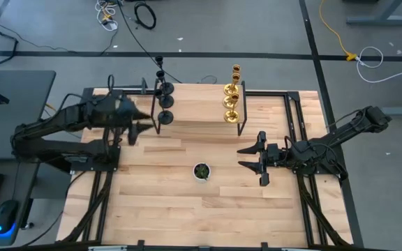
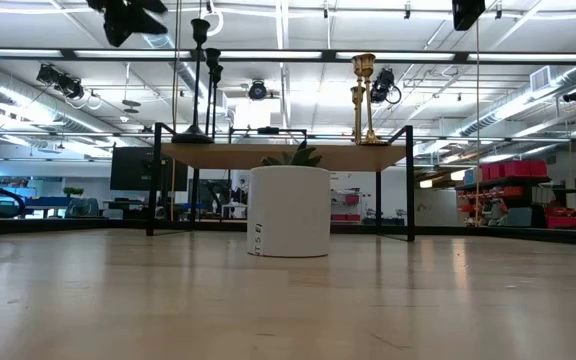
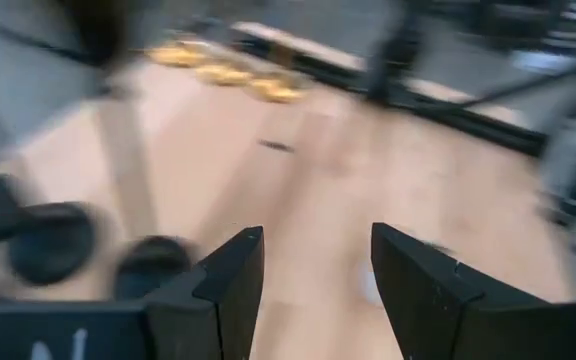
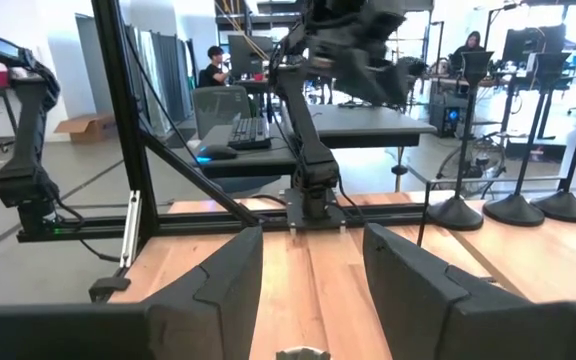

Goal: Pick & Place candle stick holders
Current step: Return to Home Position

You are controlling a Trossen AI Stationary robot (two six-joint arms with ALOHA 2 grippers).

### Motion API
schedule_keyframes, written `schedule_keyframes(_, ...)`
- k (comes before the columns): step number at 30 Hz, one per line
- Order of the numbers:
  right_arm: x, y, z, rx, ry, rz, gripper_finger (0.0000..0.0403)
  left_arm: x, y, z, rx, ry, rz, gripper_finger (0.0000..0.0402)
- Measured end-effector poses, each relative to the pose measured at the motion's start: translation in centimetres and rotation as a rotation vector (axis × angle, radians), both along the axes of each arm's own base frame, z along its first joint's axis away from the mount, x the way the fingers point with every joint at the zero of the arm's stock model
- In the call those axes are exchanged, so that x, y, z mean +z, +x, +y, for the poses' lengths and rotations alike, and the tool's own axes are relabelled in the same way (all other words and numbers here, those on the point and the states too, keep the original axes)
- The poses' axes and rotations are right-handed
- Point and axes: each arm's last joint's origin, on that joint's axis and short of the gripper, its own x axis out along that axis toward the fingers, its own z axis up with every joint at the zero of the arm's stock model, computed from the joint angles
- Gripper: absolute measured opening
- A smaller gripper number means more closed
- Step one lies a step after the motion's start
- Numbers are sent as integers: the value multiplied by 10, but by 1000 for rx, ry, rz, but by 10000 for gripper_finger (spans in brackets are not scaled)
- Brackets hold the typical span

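Observation:
Three black candle stick holders (image 1: 165, 103) stand by their round bases in a row on the left end of a raised wooden shelf (image 1: 197, 104). Three gold holders (image 1: 230, 102) stand likewise on its right end. Both sets show in the low view, black (image 2: 200, 80) and gold (image 2: 365, 95). My left gripper (image 1: 142, 130) is open and empty, just left of the nearest black holder's base; the blurred black bases (image 3: 53, 240) lie beside its fingers (image 3: 318, 270). My right gripper (image 1: 251, 157) is open and empty over the table, right of the pot, and points toward the table's left edge (image 4: 313, 265).
A small white pot (image 1: 201, 171) with a green plant stands on the table in front of the shelf, between the two grippers. The shelf's black frame legs (image 1: 241, 129) stand at its corners. Bare wood lies near the table's front edge (image 1: 201, 216). Two people sit at desks beyond the table's left side.

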Motion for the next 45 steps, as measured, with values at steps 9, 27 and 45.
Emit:
schedule_keyframes(9,-9,0,-1,-25,-27,84,176,-13,2,-40,-140,52,24,188)
schedule_keyframes(27,-64,-8,-35,-178,-59,59,176,-167,-7,-75,-157,227,-67,188)
schedule_keyframes(45,-130,-41,-59,-219,68,110,176,-219,-20,-69,-30,263,-47,188)
